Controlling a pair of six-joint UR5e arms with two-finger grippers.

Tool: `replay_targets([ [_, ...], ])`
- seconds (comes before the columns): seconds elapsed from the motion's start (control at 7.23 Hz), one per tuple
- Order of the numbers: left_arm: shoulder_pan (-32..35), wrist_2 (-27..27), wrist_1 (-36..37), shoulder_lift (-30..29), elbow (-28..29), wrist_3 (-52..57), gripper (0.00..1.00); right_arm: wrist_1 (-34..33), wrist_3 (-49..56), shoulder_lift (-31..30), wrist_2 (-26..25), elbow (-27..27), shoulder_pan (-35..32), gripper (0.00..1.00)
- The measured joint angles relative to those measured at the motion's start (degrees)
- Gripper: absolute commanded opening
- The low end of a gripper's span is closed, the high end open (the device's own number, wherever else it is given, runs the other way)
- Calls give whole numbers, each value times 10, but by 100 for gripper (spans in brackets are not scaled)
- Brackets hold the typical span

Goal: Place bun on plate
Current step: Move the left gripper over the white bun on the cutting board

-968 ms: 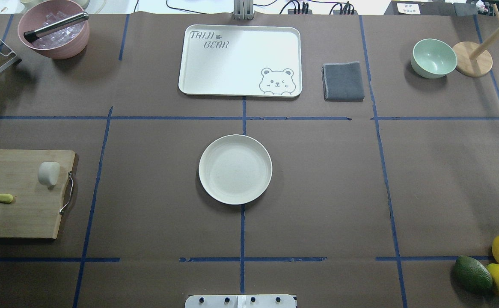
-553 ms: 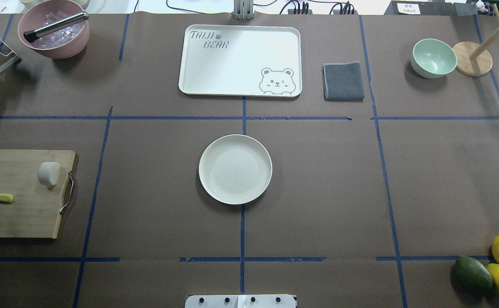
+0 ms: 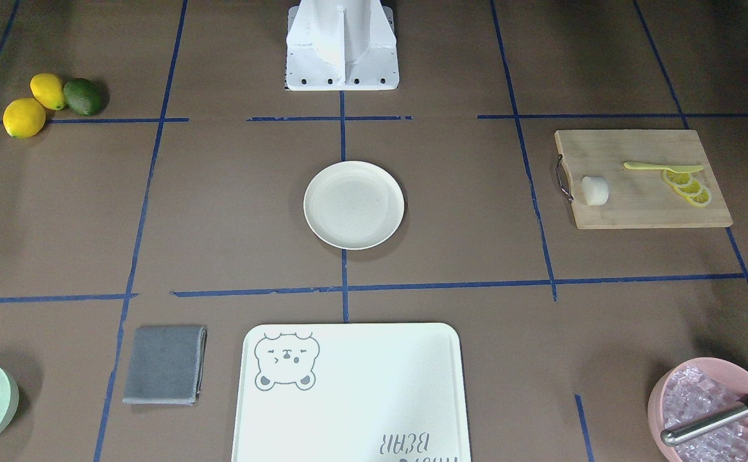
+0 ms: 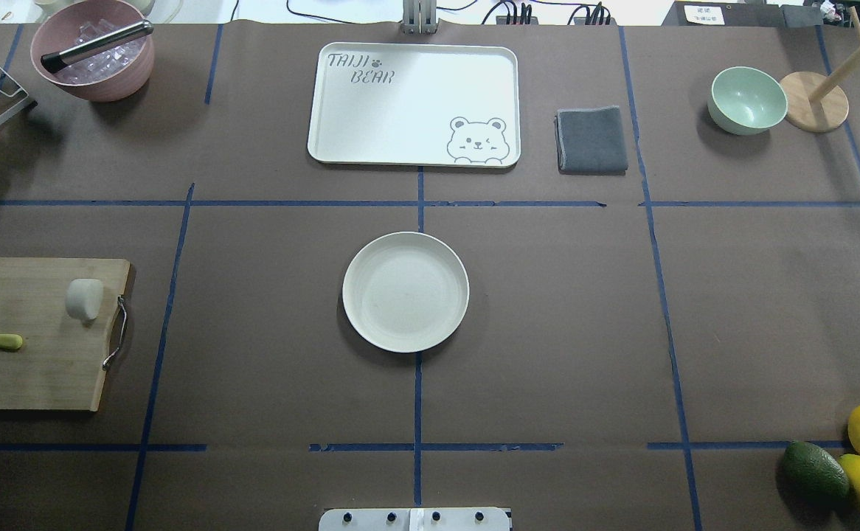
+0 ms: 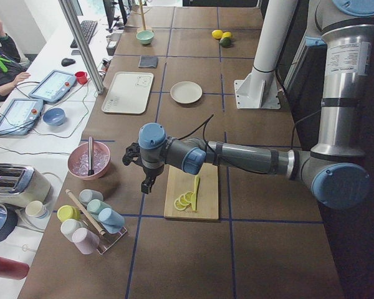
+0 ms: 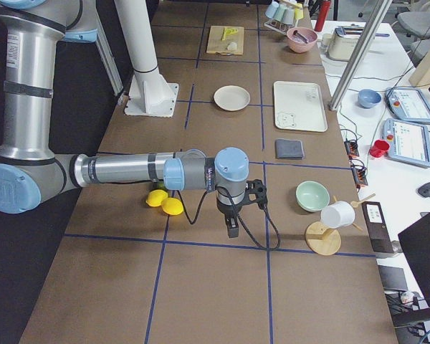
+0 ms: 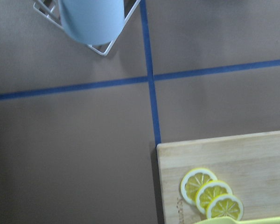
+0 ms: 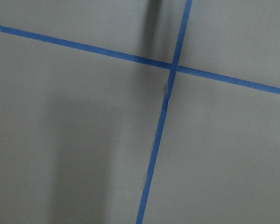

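The bun (image 4: 84,299) is a small white roll lying on the wooden cutting board (image 4: 32,346) at the table's left side, near the board's metal handle; it also shows in the front view (image 3: 595,190). At the table's centre sits the round cream plate (image 4: 405,292), with nothing on it. My left gripper (image 5: 147,184) shows only in the exterior left view, hanging over the table between the board and the cup rack; it is open. My right gripper (image 6: 231,229) shows only in the exterior right view, past the lemons; it is also open.
Lemon slices (image 3: 688,186) and a yellow-green knife (image 3: 659,167) share the board. A bear-print tray (image 4: 414,103), grey cloth (image 4: 592,140), mint bowl (image 4: 747,99) and pink ice bowl (image 4: 94,51) line the far edge. Lemons and an avocado (image 4: 817,472) lie at the near right.
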State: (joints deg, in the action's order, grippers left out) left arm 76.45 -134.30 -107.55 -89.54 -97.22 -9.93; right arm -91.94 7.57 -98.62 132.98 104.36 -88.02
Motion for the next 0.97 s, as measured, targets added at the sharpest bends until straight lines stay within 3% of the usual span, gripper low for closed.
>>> replay_targets([
  [0.41,-158,87,-51,5,-45,-279,100,0,-4,-1,1,0,0,100],
  [0.83,-252,112,-75,10,-49,-388,100,0,-4,-2,2,-1,0,100],
  [0.97,-271,116,-78,10,-45,-396,81,0,-3,-3,2,-1,0,100],
])
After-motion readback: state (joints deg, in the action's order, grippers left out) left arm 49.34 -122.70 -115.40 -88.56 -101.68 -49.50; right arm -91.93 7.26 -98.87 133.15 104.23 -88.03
